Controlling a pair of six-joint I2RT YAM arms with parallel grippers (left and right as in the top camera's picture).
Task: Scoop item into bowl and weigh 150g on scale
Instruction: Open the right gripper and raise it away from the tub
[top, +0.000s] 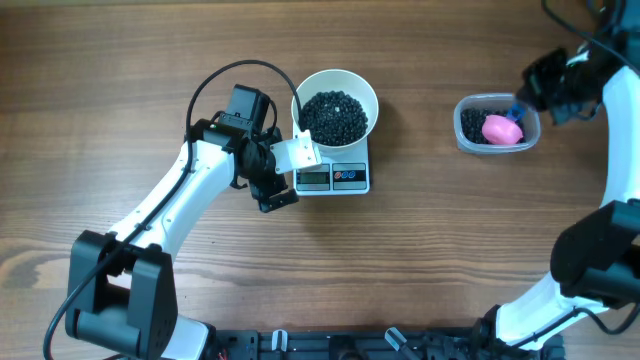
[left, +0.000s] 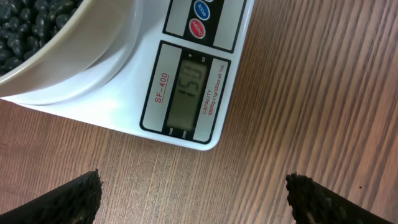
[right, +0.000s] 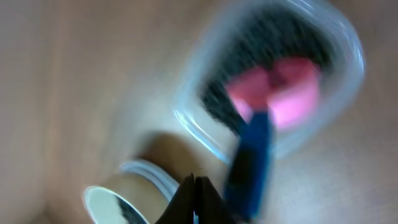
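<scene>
Wooden desk, far middle: the bowl of the item sits on the scale, whose display seems to read 150, so the weighing looks done. Left gripper hangs wide open beside it. Right gripper is pinched shut over the tub near the right edge, holding the pink scoop by its blue handle.

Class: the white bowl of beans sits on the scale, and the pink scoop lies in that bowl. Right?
No: the pink scoop lies in the clear tub, per the overhead view. The bowl of beans does sit on the scale.
</scene>
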